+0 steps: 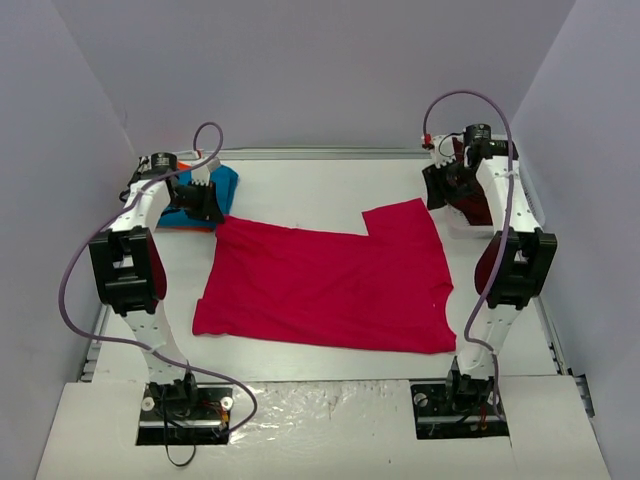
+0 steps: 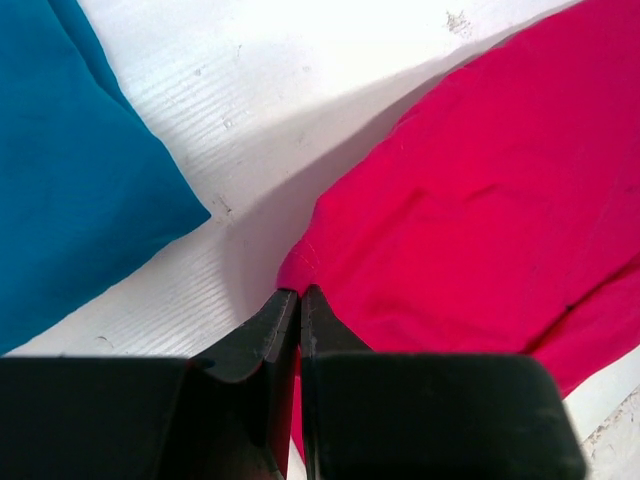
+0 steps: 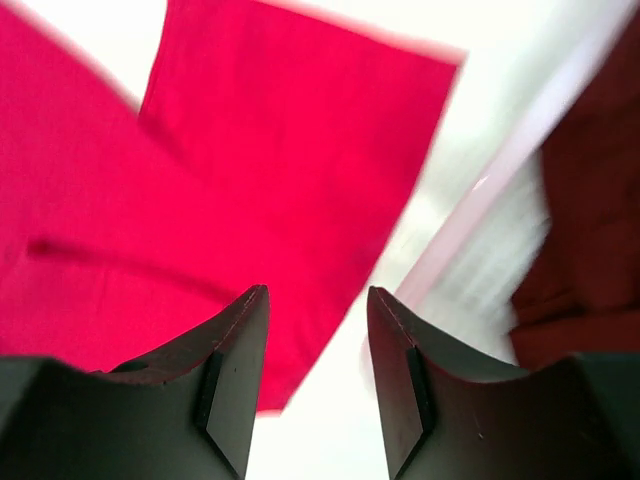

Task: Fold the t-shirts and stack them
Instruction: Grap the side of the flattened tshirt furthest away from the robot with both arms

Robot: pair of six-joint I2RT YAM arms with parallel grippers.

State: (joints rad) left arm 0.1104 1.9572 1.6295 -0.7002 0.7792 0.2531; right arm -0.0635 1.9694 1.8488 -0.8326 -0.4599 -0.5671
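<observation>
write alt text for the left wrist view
Left tool, jaws shut, has its tips at the corner of a crimson-pink t-shirt lying on a white table; whether it pinches the cloth is unclear. A blue t-shirt lies apart at the left.

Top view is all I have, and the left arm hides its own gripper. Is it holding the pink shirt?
Observer: It looks so. The left gripper is shut at the pink shirt's corner, and pink shows between its jaws.
Operator: Is the blue shirt caught too?
Observer: No. The blue shirt lies apart, with bare table between them.
Operator: And the right gripper?
Observer: The right gripper is open and empty, above the pink shirt's edge, with a maroon shirt off to one side.
</observation>
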